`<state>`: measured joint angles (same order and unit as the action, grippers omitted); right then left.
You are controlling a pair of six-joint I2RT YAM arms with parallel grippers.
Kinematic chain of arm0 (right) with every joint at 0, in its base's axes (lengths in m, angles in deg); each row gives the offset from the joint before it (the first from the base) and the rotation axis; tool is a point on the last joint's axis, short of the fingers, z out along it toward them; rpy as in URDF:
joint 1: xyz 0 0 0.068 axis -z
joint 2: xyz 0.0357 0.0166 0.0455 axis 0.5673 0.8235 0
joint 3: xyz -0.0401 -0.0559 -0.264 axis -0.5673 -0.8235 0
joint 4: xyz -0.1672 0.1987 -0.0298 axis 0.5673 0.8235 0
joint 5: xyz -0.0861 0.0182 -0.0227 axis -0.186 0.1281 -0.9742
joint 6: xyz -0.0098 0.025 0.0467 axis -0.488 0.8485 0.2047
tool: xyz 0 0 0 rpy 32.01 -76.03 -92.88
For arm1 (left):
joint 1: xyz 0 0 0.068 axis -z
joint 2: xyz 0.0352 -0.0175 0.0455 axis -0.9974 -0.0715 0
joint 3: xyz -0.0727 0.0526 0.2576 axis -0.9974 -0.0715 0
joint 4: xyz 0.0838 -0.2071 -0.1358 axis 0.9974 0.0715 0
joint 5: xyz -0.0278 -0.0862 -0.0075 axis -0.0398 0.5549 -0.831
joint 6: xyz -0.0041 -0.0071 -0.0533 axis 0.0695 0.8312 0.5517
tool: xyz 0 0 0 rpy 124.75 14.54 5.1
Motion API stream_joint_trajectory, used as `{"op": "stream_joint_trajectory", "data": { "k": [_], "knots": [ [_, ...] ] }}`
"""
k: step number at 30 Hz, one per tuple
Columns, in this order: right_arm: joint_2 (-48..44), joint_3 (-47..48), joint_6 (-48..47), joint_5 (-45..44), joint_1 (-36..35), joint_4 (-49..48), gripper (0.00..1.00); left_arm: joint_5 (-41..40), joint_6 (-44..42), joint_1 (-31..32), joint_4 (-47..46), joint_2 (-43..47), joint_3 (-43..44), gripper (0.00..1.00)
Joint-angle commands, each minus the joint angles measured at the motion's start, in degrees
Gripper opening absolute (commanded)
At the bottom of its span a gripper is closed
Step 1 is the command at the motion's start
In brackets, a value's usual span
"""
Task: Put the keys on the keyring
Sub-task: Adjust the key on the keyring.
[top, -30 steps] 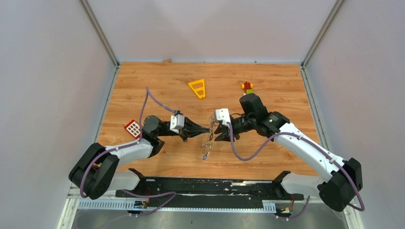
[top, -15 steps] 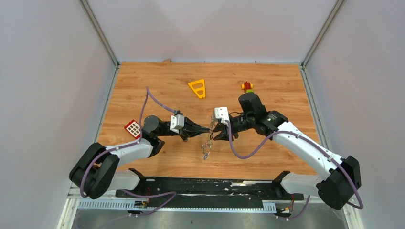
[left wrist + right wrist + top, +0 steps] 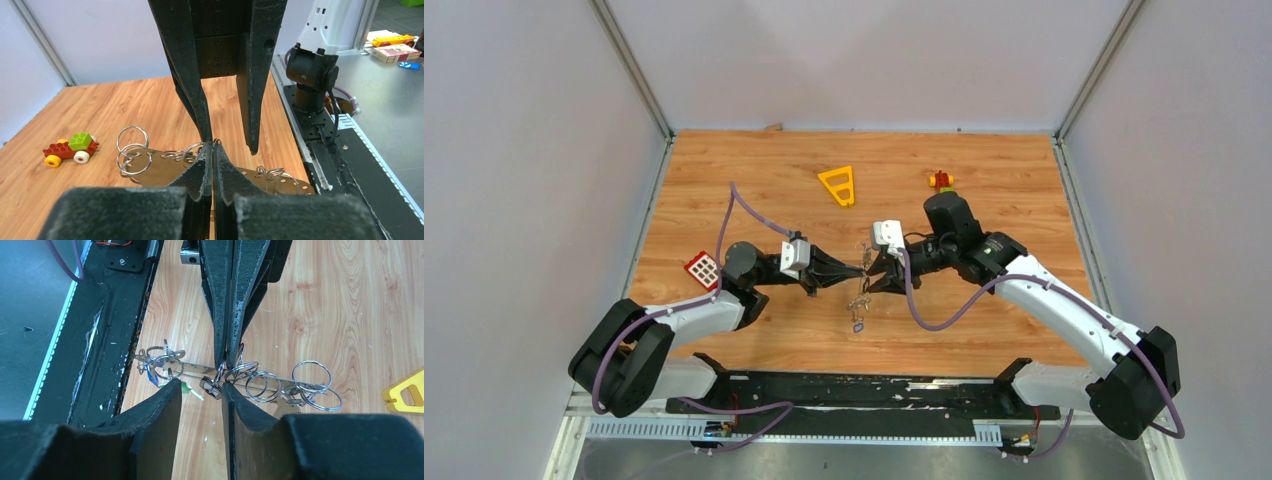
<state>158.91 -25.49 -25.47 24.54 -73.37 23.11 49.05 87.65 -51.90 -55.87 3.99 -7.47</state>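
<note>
Apparently the left pincer (image 3: 213, 146) nips the keyring (image 3: 190, 369).

Glossy silver metal keys (image 3: 167, 365), matt wood-grain table (image 3: 350, 315) — black jaws matt, faces finely rough.

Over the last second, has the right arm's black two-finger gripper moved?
Yes, slightly: the right gripper crept left and upward in the top view, its wrist now nearer the fixed red-green-yellow toy block figure.
</note>
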Motion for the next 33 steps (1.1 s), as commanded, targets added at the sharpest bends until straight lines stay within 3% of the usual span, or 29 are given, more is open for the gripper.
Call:
{"op": "stream_joint_trajectory", "data": {
  "k": [1,5,11,19,24,28,33],
  "knots": [
    [-0.73,2.2,2.25,1.72,0.04,-3.8,0.35,-0.65,-0.14,-0.2,-2.77,0.19,0.0,0.0],
    [-0.21,2.13,2.94,1.7,0.04,-4.46,0.31,-0.8,0.04,-0.16,-2.87,0.3,-0.05,0.0],
    [-0.01,1.77,3.68,0.93,0.03,-5.56,0.13,-0.8,0.84,-0.23,-3.77,-0.31,-0.13,0.0],
    [-0.75,1.44,4.35,-2.74,0.0,-6.85,0.0,-0.8,1.49,-0.17,-4.39,-0.85,-0.12,0.0],
    [-0.62,4.52,-0.28,-10.65,-2.18,-1.16,0.0,1.02,0.41,-0.28,-3.02,-1.27,0.4,0.0],
    [0.74,7.55,-3.98,-18.23,-5.96,4.6,0.0,3.14,-7.96,-0.73,9.22,0.17,2.86,0.13],
    [2.53,10.21,-5.82,-25.03,-8.55,9.15,0.0,3.0,-34.55,-0.81,41.26,4.92,9.6,0.29]
  ]
}}
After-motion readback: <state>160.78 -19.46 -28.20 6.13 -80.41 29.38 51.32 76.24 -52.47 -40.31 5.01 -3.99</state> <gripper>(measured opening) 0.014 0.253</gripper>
